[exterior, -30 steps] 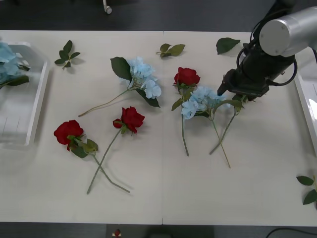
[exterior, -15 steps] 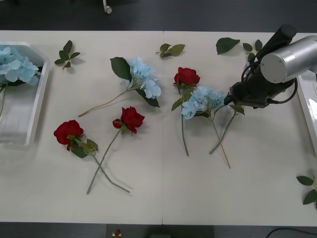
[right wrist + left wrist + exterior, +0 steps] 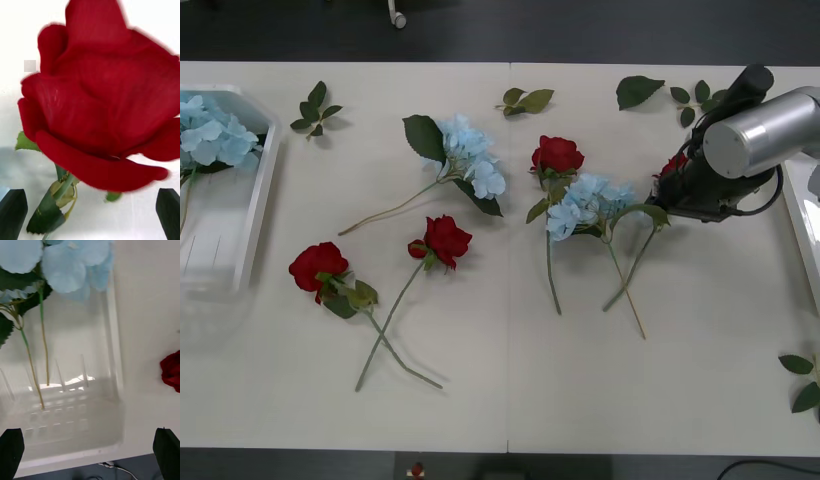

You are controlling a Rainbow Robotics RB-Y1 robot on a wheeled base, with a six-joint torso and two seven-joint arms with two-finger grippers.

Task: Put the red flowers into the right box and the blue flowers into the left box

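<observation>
- Right gripper [image 3: 92, 213]: black fingers [image 3: 13, 212] spread wide at the two lower corners of the right wrist view, nothing pinched between them; only their tips were in frame.
- Red rose under the right gripper [image 3: 105, 108]: bloom lay on the white table between and beyond the spread fingers, its top cut off by the frame edge. In the front view it showed only as a red patch [image 3: 675, 163] beside the arm, mostly hidden.
- Right arm [image 3: 750, 140]: silver cylinder over the table's right side; the black gripper showed below and left of it from the front.
- Left gripper [image 3: 90, 455]: black fingers [image 3: 11, 452] spread apart, holding nothing, above the left box.
- Left box [image 3: 112, 352]: white tray, near end in the left wrist view; its left part was cut off in the front view [image 3: 255, 215].
- Blue flowers in the left box [image 3: 71, 262]: two stems visible, blooms cropped.
- Blue flowers on the table: one at centre-left [image 3: 465, 150], a cluster at centre-right [image 3: 590, 203] whose count was hard to tell.
- Other red roses on the table: [image 3: 557, 154], [image 3: 446, 239], [image 3: 317, 265].
- Right box [image 3: 805, 225]: only a sliver of white rim at the edge.
- Loose leaf sprigs [image 3: 315, 108]: scattered along the far side.
</observation>
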